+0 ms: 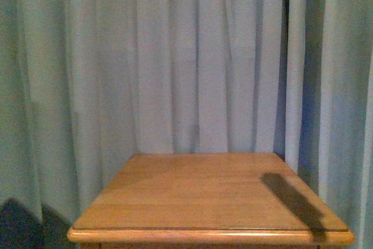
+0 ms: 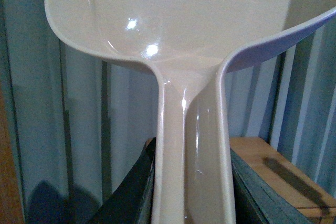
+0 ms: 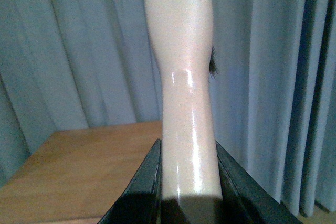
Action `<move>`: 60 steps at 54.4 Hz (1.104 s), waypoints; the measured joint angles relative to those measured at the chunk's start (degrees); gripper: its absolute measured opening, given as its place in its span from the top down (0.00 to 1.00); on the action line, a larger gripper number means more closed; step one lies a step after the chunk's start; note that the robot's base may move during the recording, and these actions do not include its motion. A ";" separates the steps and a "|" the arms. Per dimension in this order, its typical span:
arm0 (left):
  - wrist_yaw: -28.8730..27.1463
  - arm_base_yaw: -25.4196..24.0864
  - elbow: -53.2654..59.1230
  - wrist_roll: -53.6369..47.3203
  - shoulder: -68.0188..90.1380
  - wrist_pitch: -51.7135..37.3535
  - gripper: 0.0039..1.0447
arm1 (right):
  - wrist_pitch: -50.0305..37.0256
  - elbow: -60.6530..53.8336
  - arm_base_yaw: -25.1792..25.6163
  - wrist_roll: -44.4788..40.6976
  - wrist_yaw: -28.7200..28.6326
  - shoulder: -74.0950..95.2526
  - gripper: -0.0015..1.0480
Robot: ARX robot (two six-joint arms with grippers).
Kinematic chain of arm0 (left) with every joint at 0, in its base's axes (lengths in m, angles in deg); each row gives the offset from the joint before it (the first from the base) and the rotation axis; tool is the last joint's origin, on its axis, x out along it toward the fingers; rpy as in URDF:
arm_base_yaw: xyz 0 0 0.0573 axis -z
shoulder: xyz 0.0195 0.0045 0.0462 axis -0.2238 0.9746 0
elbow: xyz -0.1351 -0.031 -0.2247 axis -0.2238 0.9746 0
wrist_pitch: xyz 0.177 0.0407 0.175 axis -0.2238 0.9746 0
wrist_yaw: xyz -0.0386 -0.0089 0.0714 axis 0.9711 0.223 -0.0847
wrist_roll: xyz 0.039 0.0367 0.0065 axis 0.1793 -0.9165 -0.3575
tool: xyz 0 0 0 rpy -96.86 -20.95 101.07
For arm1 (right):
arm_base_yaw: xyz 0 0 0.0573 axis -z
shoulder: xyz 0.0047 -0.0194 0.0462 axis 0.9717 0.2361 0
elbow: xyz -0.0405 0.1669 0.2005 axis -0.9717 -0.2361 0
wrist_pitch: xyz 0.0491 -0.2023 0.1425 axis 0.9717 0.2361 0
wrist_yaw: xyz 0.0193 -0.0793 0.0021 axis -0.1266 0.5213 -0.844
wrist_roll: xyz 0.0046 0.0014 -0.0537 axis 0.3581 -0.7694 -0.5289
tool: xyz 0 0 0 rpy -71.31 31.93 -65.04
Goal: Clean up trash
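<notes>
My left gripper point(image 2: 191, 192) is shut on the handle of a cream plastic dustpan point(image 2: 173, 19), whose pan fills the upper part of the left wrist view and looks empty as far as I can see. My right gripper point(image 3: 189, 182) is shut on the cream handle of a brush point(image 3: 181, 51); a few dark bristles point(image 3: 213, 65) show beside it. The wooden table point(image 1: 204, 196) stands in the middle of the front view, its top bare, with a dark bar-shaped shadow near its right edge. The crumpled white trash is not visible in any view. Neither arm shows in the front view.
Pale blue-green curtains point(image 1: 175, 56) hang behind and beside the table. A corner of the table also shows in the left wrist view point(image 2: 273, 171) and its top in the right wrist view point(image 3: 84, 177).
</notes>
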 joint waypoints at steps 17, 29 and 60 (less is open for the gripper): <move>0.02 0.00 0.00 0.09 0.00 0.00 0.73 | -5.07 -2.34 -0.83 -3.13 2.75 -0.70 0.79; 0.39 0.02 0.00 0.07 0.04 0.02 0.73 | -5.16 -2.34 -0.81 -3.13 3.23 -1.27 0.79; 0.04 -0.09 0.11 0.15 0.04 0.11 0.73 | -5.16 -2.40 -1.03 -3.74 2.86 -0.83 0.79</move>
